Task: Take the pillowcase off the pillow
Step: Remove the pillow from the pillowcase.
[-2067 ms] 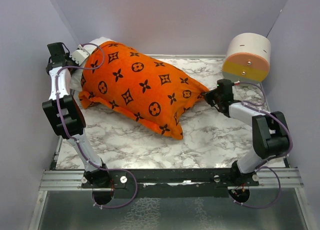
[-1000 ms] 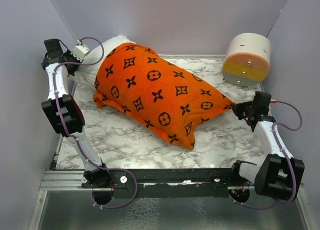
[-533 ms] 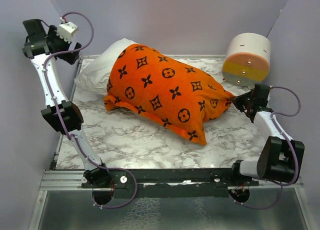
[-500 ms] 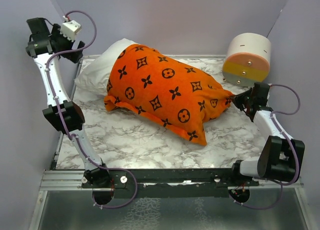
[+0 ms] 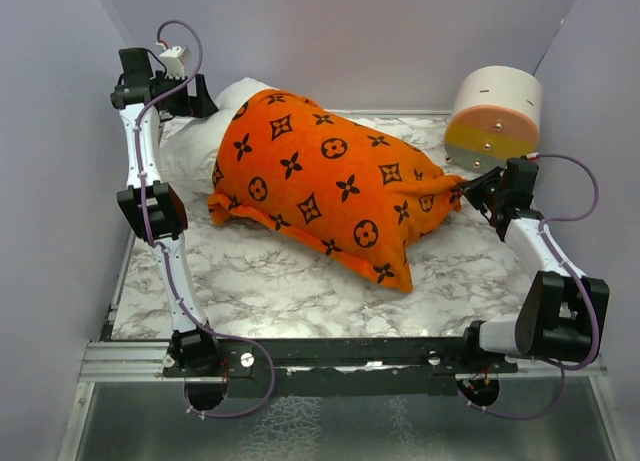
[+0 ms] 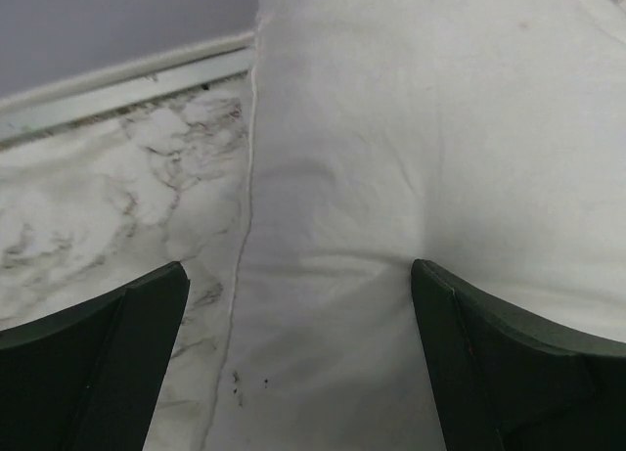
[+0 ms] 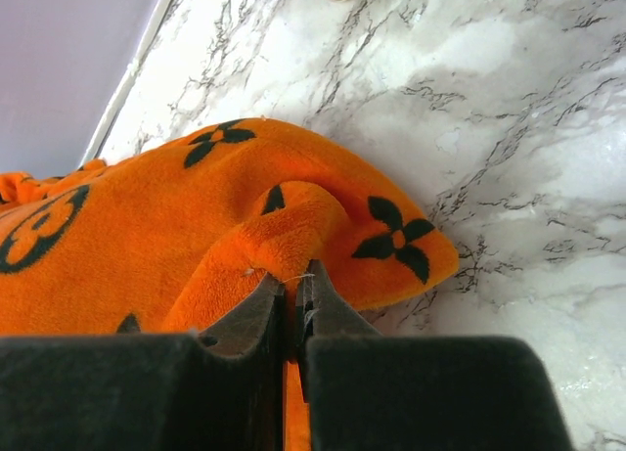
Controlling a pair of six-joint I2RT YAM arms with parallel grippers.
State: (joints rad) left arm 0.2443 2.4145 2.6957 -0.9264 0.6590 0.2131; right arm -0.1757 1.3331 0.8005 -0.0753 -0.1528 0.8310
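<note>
The pillowcase (image 5: 330,186) is orange fleece with dark flower marks and still wraps most of the pillow. The pillow's white end (image 5: 195,141) sticks out at the back left. My left gripper (image 5: 196,99) hovers open just over that bare end. In the left wrist view its gripper (image 6: 298,358) has dark fingers (image 6: 93,358) spread wide, with white pillow fabric (image 6: 411,128) between and beneath them. My right gripper (image 5: 470,193) is shut on the pillowcase's right corner. In the right wrist view its gripper (image 7: 291,290) pinches a fold of the orange fabric (image 7: 147,226).
A white, orange and yellow cylinder (image 5: 495,116) lies at the back right, close behind the right arm. Grey walls close in the marble table (image 5: 280,281) on three sides. A metal rail (image 5: 340,356) runs along the near edge. Bare marble (image 7: 509,128) lies right of the pinched corner.
My left gripper let go of the pillow's end, opened, swung up to the left, then came back over it. The pillowcase slid right with the right gripper, baring more white pillow.
</note>
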